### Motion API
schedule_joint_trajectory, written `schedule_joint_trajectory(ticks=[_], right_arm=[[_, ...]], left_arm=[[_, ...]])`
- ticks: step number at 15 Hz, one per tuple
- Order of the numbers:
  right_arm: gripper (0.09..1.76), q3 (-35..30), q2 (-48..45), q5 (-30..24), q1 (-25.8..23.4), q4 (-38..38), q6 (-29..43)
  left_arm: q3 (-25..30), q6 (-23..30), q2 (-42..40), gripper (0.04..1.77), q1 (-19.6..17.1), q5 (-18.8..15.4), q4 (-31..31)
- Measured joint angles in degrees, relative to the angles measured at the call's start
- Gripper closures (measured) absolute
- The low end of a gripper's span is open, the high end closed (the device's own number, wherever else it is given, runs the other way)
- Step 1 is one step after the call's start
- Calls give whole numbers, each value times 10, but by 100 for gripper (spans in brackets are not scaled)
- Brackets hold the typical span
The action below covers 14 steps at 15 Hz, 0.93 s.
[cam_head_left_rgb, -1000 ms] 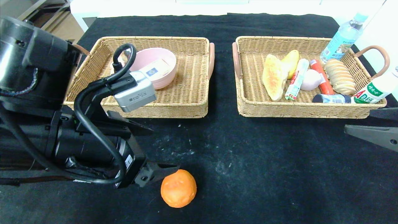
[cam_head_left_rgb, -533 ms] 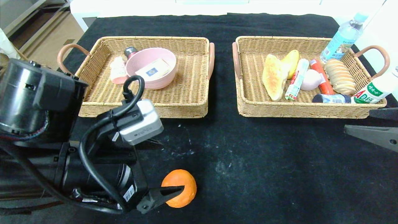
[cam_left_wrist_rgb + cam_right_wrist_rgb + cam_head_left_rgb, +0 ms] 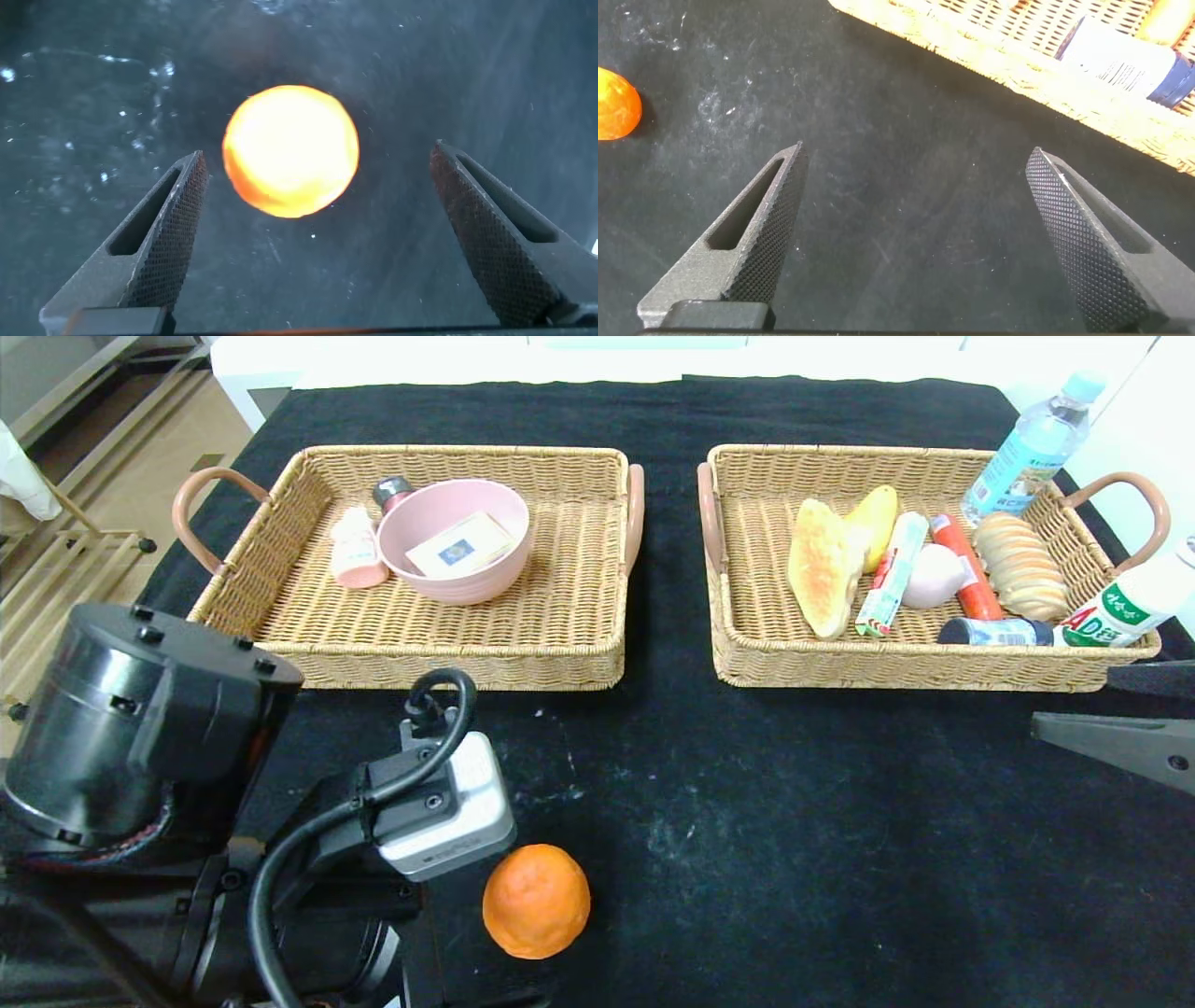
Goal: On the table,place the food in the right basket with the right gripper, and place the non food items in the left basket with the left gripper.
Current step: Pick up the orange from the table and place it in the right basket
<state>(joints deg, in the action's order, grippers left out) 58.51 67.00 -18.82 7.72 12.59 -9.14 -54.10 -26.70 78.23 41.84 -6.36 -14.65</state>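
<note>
Head view: two rectangular woven wicker baskets sit side by side on the black cloth-covered table (image 3: pixel 794 821). The left basket (image 3: pixel 560 653) holds one pink bowl (image 3: pixel 455 537) with one small white card box (image 3: pixel 459 545) in it, plus one small pink bottle (image 3: pixel 356 553). The right basket (image 3: pixel 747 644) holds several foods and packets, with one clear plastic bottle (image 3: pixel 1034 445) at its far side. One round orange fruit (image 3: pixel 536 901) lies on the near cloth, outside both baskets. Pale wooden floor (image 3: pixel 93 495) shows beyond the table's left edge.

Left wrist view: the left gripper (image 3: pixel 318 243) hangs over the orange, fingers spread wide, holding nothing.

Right wrist view: the right gripper (image 3: pixel 915 243) hovers over bare cloth, fingers wide apart, empty
</note>
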Motion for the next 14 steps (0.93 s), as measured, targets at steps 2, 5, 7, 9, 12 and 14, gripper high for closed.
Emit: schedule_joint_trajectory(ticks=[2, 5, 7, 9, 12, 14], right_arm=[[14, 0, 0, 0, 0, 0, 0], [14, 0, 0, 0, 0, 0, 0], [14, 0, 1, 0, 0, 0, 0], [14, 0, 1, 0, 0, 0, 0], [14, 0, 1, 0, 0, 0, 0], [14, 1, 1, 0, 0, -1, 0]], left_arm=[[2, -5, 2, 9, 5, 18, 0], [-1, -8, 9, 9, 7, 34, 0], [-3, -8, 13, 9, 7, 40, 1], [-2, -7, 18, 9, 14, 42, 1], [-4, -7, 31, 9, 18, 71, 3], [-4, -7, 41, 9, 18, 74, 27]])
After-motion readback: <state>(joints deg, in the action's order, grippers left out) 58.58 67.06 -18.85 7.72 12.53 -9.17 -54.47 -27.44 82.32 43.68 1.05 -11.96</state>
